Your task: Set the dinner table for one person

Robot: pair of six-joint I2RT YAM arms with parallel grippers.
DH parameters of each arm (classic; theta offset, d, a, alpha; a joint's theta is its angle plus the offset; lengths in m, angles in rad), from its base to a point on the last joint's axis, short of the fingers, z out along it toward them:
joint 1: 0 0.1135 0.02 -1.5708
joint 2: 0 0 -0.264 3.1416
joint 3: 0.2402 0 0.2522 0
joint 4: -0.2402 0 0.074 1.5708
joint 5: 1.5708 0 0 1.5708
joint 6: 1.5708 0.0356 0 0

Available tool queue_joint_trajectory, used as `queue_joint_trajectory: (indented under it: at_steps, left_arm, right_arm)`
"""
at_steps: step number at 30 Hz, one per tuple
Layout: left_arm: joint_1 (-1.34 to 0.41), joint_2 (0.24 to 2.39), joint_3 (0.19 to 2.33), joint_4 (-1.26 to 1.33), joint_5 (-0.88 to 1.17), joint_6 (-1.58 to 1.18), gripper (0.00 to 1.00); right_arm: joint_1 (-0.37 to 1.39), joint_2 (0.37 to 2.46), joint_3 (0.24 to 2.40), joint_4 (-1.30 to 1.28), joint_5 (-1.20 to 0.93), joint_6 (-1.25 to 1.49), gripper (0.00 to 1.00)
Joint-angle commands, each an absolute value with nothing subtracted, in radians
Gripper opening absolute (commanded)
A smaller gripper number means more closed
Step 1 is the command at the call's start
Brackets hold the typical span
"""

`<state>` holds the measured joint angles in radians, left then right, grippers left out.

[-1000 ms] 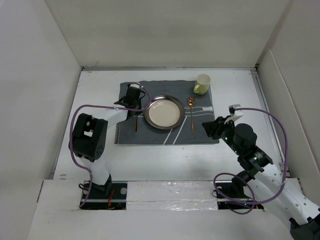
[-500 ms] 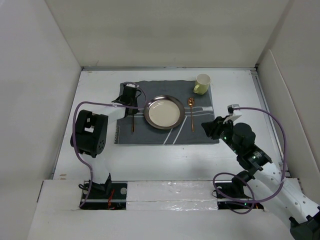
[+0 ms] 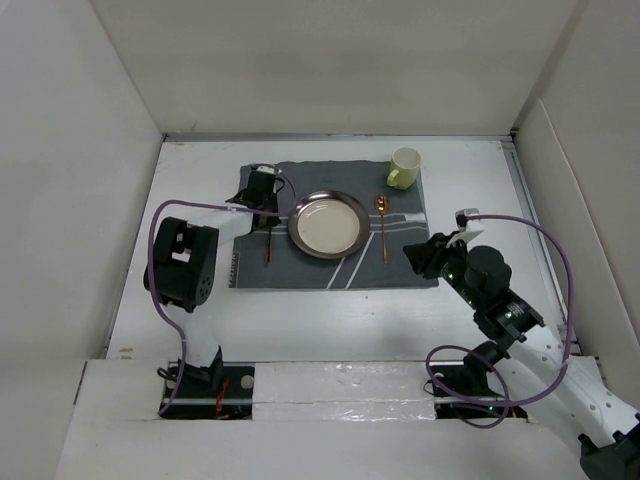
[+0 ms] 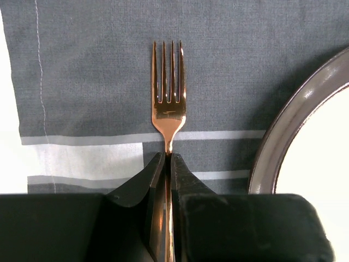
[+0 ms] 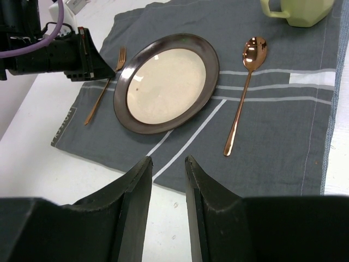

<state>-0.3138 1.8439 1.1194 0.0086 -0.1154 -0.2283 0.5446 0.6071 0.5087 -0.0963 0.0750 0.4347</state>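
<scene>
the left gripper [image 4: 168,159] pinches the copper fork [image 4: 168,98] lying on the grey mat [image 4: 87,65] beside the plate [image 4: 283,136], while the right gripper [image 5: 168,164] hovers with fingers parted.

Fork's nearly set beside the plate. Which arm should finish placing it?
Left. Its pincer is shut on the handle of the fork, which is lined up on the mat just left of the plate. The right pincer is open and empty, on the side of the spoon.
</scene>
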Motion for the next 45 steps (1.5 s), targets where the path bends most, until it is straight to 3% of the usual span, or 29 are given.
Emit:
queue_joint_trajectory:
  at_steps: [1, 11, 20, 26, 27, 29, 30, 35, 41, 45]
  left_arm:
    - [-0.313, 1.836, 1.146, 0.009, -0.103, -0.221, 0.05]
    - [-0.313, 1.832, 1.127, 0.003, -0.129, -0.244, 0.09]
    - [-0.313, 1.799, 1.112, -0.012, -0.146, -0.287, 0.33]
    - [-0.313, 1.614, 1.138, -0.035, -0.14, -0.336, 0.46]
    - [-0.313, 1.538, 1.141, -0.04, -0.132, -0.345, 0.48]
    - [-0.313, 1.452, 1.147, -0.049, -0.121, -0.377, 0.5]
    - [-0.313, 1.362, 1.144, -0.046, -0.114, -0.39, 0.51]
    - [-0.313, 1.065, 1.049, -0.029, -0.057, -0.434, 0.55]
    - [-0.322, 0.627, 0.933, -0.121, -0.139, -0.465, 0.63]
    - [-0.322, 0.409, 0.899, -0.192, -0.202, -0.462, 0.65]
  right_arm:
    - [0.552, 0.594, 0.52, -0.058, 0.089, 0.433, 0.36]
    - [0.552, 0.584, 0.528, -0.071, 0.103, 0.43, 0.36]
    - [0.552, 0.557, 0.581, -0.13, 0.135, 0.422, 0.37]
    - [0.552, 0.569, 0.65, -0.136, 0.117, 0.422, 0.36]
    - [0.552, 0.575, 0.661, -0.14, 0.114, 0.423, 0.22]
    - [0.552, 0.591, 0.698, -0.147, 0.097, 0.419, 0.02]
    - [0.552, 0.597, 0.709, -0.155, 0.088, 0.416, 0.0]
    - [0.552, 0.578, 0.79, -0.207, 0.051, 0.397, 0.0]
    - [0.552, 0.441, 0.986, -0.342, 0.124, 0.388, 0.3]
    - [0.552, 0.321, 1.025, -0.396, 0.297, 0.416, 0.3]
